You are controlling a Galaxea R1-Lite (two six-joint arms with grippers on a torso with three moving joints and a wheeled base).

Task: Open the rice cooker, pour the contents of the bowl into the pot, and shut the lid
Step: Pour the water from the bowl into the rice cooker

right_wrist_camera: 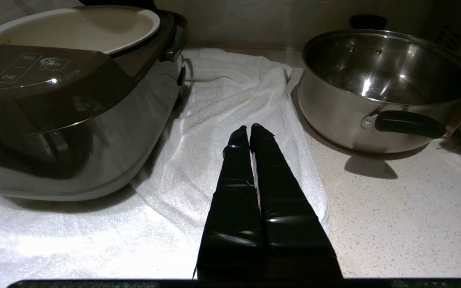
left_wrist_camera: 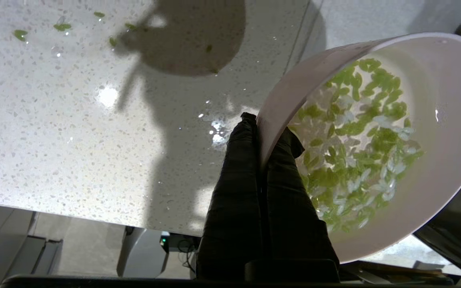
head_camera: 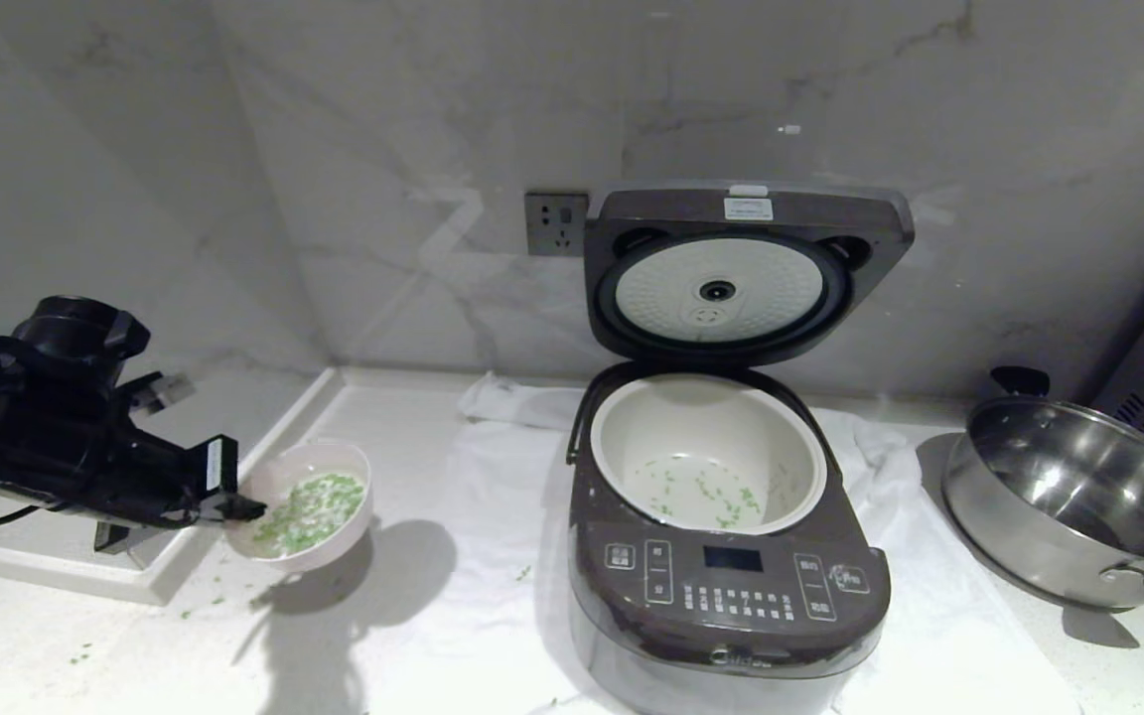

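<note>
L gripper (head_camera: 234,508) pinching bowl (head_camera: 334,541) rim, lifted; cooker (head_camera: 726,596) open.

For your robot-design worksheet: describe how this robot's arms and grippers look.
The left arm is bulky matte black with rounded joints, a black cable and a small white label. Both grippers, left and right, have long, tapering black fingers with a slight sheen.

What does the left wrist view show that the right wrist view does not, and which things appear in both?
Only the left wrist view: the left pincer clamped on the rim of the small pale pink bowl, with bright green pieces inside.

Only the right wrist view: the dark brown rice cooker, white towel, shiny steel pan and shut right pincer.

Both: the speckled white countertop.
</note>
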